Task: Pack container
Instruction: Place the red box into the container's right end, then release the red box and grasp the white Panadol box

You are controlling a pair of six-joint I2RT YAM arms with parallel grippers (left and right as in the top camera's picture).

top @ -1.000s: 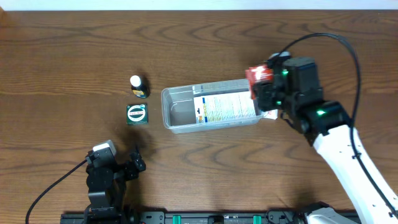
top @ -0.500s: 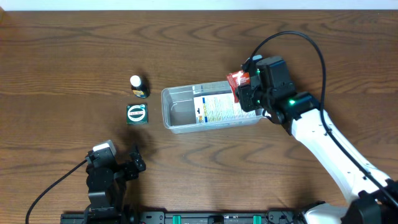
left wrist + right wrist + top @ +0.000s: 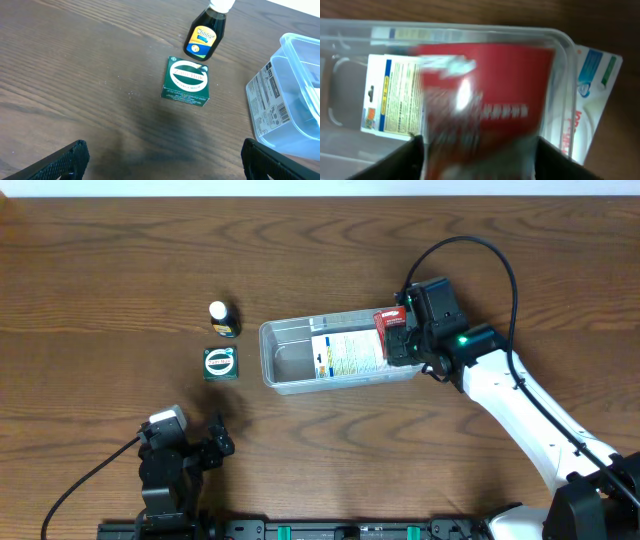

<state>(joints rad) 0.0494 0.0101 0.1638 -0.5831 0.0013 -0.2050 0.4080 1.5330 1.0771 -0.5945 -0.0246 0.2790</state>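
Observation:
The clear plastic container (image 3: 282,362) lies in the middle of the table with a white printed card (image 3: 348,352) inside it. My right gripper (image 3: 402,340) is over the container's right end, opening around a red packet (image 3: 388,320). In the right wrist view the blurred red packet (image 3: 485,95) fills the gap between the fingers (image 3: 402,160) and hangs over the container (image 3: 350,60) and the card (image 3: 392,95). My left gripper (image 3: 190,448) is open and empty near the front left; its wrist view shows only bare wood between its fingers (image 3: 65,160).
A green box (image 3: 220,363) and a small dark bottle (image 3: 222,319) with a white cap sit left of the container; both also show in the left wrist view, the box (image 3: 186,82) and the bottle (image 3: 204,36). A white package (image 3: 592,100) lies just beyond the container's right end.
My right gripper has moved left and down with the red packet, from beyond the container's right end to over its right end. The left arm has not moved.

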